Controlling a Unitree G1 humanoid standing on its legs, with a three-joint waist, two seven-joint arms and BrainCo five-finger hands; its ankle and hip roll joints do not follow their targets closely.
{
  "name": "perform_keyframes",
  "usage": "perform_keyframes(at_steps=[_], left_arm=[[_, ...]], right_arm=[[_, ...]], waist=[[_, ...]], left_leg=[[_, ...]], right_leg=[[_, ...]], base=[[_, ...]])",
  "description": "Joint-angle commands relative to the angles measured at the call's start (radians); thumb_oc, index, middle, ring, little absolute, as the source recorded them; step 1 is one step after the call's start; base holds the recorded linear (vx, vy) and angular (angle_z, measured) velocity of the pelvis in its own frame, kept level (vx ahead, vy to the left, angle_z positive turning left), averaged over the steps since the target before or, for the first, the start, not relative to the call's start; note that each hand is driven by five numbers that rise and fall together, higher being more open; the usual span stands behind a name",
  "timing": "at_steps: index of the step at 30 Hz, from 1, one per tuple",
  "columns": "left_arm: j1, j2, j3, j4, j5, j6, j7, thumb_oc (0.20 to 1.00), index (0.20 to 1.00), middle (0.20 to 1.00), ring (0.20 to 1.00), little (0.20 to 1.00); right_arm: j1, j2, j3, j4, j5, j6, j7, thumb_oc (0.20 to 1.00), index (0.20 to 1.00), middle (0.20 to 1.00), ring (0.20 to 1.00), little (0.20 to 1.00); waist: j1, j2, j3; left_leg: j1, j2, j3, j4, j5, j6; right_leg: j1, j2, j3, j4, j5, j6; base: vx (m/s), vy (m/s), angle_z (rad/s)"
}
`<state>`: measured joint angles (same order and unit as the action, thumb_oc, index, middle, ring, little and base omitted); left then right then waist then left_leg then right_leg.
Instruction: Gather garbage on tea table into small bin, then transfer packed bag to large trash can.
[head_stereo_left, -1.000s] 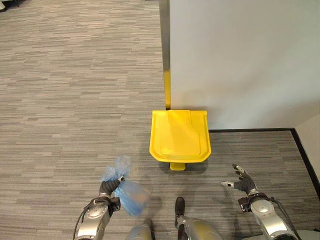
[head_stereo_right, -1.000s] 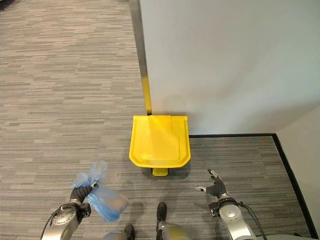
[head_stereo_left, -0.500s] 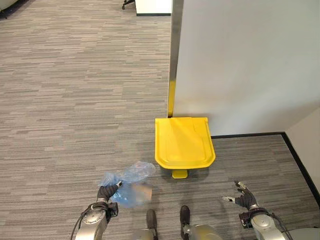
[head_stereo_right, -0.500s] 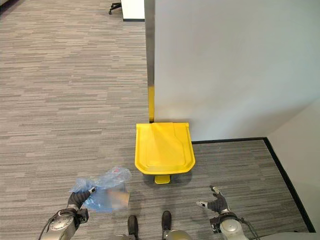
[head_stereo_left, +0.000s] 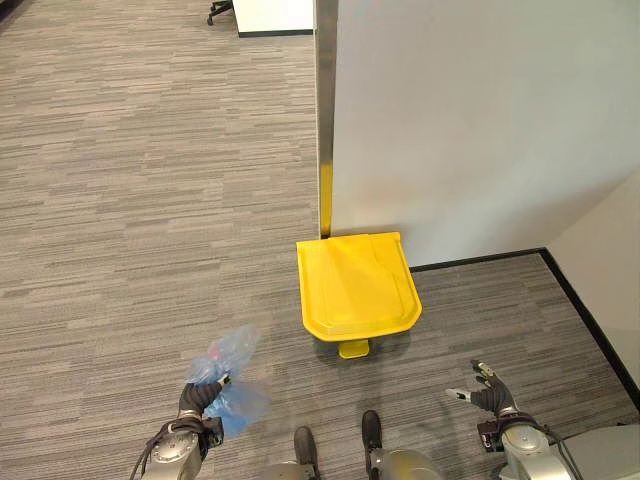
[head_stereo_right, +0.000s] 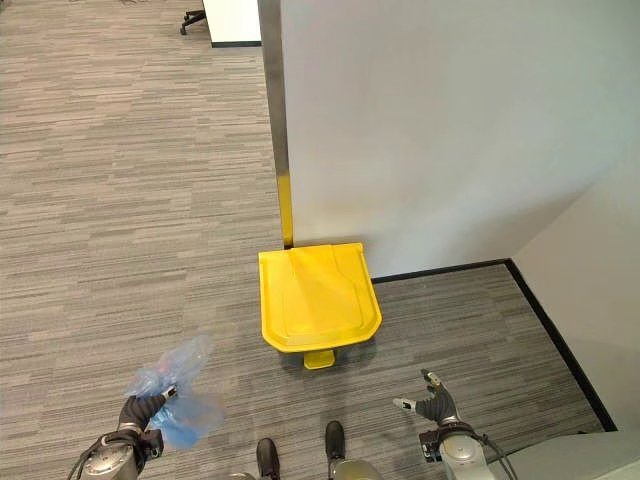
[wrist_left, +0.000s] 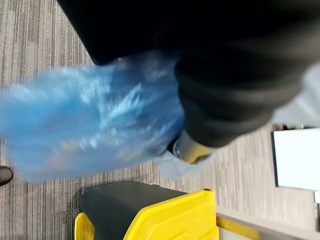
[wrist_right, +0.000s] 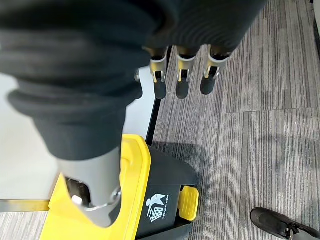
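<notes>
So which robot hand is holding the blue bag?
The left hand. Its fingers are curled round the blue bag, while the right hand hangs open and empty beside the yellow trash can.

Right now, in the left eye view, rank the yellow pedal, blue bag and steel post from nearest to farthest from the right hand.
From the right hand:
1. Yellow pedal, at the bin's front.
2. Blue bag, in the left hand.
3. Steel post, behind the bin.
</notes>
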<state>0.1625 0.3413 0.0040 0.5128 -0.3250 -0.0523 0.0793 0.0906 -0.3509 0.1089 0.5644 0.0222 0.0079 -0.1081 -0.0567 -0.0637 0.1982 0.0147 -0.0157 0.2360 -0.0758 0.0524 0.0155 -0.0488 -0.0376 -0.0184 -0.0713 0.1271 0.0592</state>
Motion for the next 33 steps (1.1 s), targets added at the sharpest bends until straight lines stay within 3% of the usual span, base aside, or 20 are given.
perform_keyframes(at_steps=[1,4,6,8,16,22,25,28,33], left_arm=[[-0.027,0.052,0.030,-0.044,0.007,-0.047,0.009,0.200,0.200,0.200,0.200,0.200],[-0.028,0.057,0.032,-0.046,0.008,-0.044,0.009,0.200,0.200,0.200,0.200,0.200],[-0.032,0.067,0.037,-0.043,0.013,-0.043,0.011,0.200,0.200,0.200,0.200,0.200],[-0.036,0.064,0.033,-0.041,0.009,-0.045,0.011,0.200,0.200,0.200,0.200,0.200],[-0.065,0.054,0.021,-0.018,0.008,-0.050,0.010,0.200,0.200,0.200,0.200,0.200],[-0.080,0.049,0.006,-0.015,0.018,-0.047,0.007,0.200,0.200,0.200,0.200,0.200],[-0.079,0.034,0.003,0.001,0.006,-0.046,0.007,0.200,0.200,0.200,0.200,0.200],[-0.092,0.025,-0.006,0.017,-0.005,-0.052,0.007,0.200,0.200,0.200,0.200,0.200],[-0.101,0.027,-0.005,0.011,-0.009,-0.054,0.005,0.200,0.200,0.200,0.200,0.200]], right_arm=[[-0.048,0.000,0.010,0.004,0.029,-0.021,-0.002,1.000,1.000,1.000,1.000,1.000],[-0.053,0.005,0.011,0.002,0.031,-0.023,-0.001,1.000,1.000,1.000,1.000,1.000],[-0.055,0.010,0.014,-0.005,0.033,-0.027,0.000,1.000,1.000,1.000,1.000,1.000],[-0.056,0.009,0.014,-0.010,0.036,-0.025,0.001,1.000,1.000,1.000,1.000,1.000],[-0.049,-0.008,-0.007,-0.020,0.043,-0.025,-0.012,1.000,1.000,1.000,1.000,1.000],[-0.013,-0.018,-0.045,-0.035,0.066,-0.025,-0.019,1.000,1.000,1.000,1.000,1.000],[-0.008,-0.025,-0.068,-0.022,0.088,-0.030,-0.031,1.000,1.000,1.000,1.000,1.000],[-0.011,-0.022,-0.093,-0.019,0.136,-0.042,-0.042,1.000,1.000,1.000,1.000,1.000],[-0.028,-0.023,-0.083,-0.013,0.149,-0.048,-0.039,1.000,1.000,1.000,1.000,1.000]], waist=[[0.035,-0.040,-0.008],[0.044,-0.043,0.001],[0.048,-0.039,0.015],[0.044,-0.033,0.025],[-0.013,-0.018,0.049],[-0.050,-0.027,0.035],[-0.070,-0.015,0.011],[-0.089,0.003,-0.004],[-0.095,0.020,-0.017]], left_leg=[[-0.054,-0.012,-0.083,0.208,-0.208,0.004],[-0.061,-0.026,-0.101,0.213,-0.216,0.015],[-0.046,-0.037,-0.109,0.215,-0.227,0.029],[0.001,-0.056,-0.122,0.195,-0.243,0.035],[0.108,-0.094,-0.194,0.193,-0.308,0.015],[0.151,-0.114,-0.278,0.232,-0.377,0.002],[0.176,-0.079,-0.287,0.235,-0.400,-0.016],[0.184,-0.056,-0.290,0.211,-0.369,-0.028],[0.186,-0.046,-0.277,0.163,-0.368,-0.021]], right_leg=[[-0.046,-0.064,-0.012,0.128,-0.124,0.086],[-0.070,-0.069,-0.006,0.177,-0.125,0.099],[-0.111,-0.077,-0.015,0.282,-0.120,0.113],[-0.174,-0.067,-0.038,0.306,-0.093,0.106],[-0.287,-0.063,-0.161,0.092,-0.025,0.122],[-0.303,-0.056,-0.093,0.086,0.019,0.114],[-0.313,-0.057,-0.092,0.146,0.025,0.097],[-0.319,-0.045,-0.094,0.161,0.017,0.092],[-0.349,-0.026,-0.089,0.161,0.020,0.092]], base=[[0.01,0.073,-0.20],[0.04,0.135,-0.19],[0.07,0.153,-0.10],[0.16,0.125,-0.13],[0.21,0.031,0.27],[0.23,-0.068,0.57],[0.29,-0.148,0.29],[0.09,-0.035,0.32],[0.02,-0.002,0.00]])
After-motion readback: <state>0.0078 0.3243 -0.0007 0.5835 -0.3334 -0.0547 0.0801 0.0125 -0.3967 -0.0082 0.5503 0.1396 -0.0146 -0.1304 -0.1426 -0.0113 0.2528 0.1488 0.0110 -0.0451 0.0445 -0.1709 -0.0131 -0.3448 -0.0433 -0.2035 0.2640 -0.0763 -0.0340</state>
